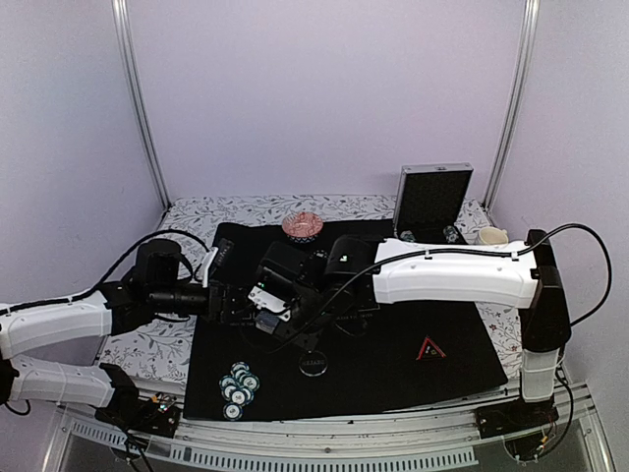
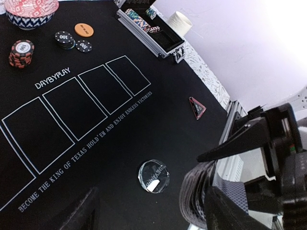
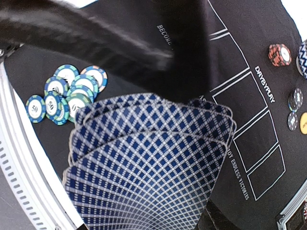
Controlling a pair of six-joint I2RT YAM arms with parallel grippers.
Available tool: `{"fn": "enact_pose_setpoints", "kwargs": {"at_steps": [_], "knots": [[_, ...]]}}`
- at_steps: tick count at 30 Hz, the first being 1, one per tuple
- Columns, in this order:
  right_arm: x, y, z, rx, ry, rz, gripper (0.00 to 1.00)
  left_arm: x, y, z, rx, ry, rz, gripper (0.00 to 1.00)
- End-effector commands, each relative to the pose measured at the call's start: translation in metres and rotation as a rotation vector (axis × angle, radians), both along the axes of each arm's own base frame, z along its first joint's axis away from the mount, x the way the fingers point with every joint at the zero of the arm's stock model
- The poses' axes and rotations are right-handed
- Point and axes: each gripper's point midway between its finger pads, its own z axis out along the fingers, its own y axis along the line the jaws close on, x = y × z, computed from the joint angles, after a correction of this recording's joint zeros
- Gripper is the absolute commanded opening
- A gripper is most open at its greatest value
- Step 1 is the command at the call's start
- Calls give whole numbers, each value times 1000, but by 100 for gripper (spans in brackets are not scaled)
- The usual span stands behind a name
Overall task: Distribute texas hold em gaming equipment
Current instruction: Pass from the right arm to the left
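So, past the teal chips (image 1: 238,386) at the near edge of the mat (image 1: 393,379), the right gripper (image 1: 280,293) has its jaws clamped on the fanned cards (image 3: 148,177), which spread toward the left gripper (image 1: 236,303), whose jaws look parted and empty just beside them, with bare mat beyond.

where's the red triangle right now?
Top view: the red triangle lies on the black mat, near right, to the right of the clear round disc.
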Motion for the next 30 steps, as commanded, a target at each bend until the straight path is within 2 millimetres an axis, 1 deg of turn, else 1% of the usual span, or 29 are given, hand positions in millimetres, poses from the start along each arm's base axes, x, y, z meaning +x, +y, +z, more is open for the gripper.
{"fn": "enact_pose_setpoints", "kwargs": {"at_steps": [1,5,10,13,16,22,25,30], "knots": [[-1,13,9,23,-36,61,47,1,1,17,-74,-30,-17,76],[1,9,10,5,-55,62,47,-1,6,23,-95,-37,-14,77],[3,8,16,-9,-86,73,48,-14,1,12,-92,24,-84,87],[3,11,20,-11,-106,93,48,-19,-1,6,-93,51,-115,90],[2,13,23,-21,-122,108,48,-20,-4,3,-96,73,-130,90],[1,17,21,-40,-150,134,48,-23,-7,6,-122,76,-157,82],[2,20,20,-45,-161,141,48,-25,-9,4,-124,86,-169,80],[7,21,22,-49,-190,139,48,-34,-13,5,-137,108,-221,79]]}}
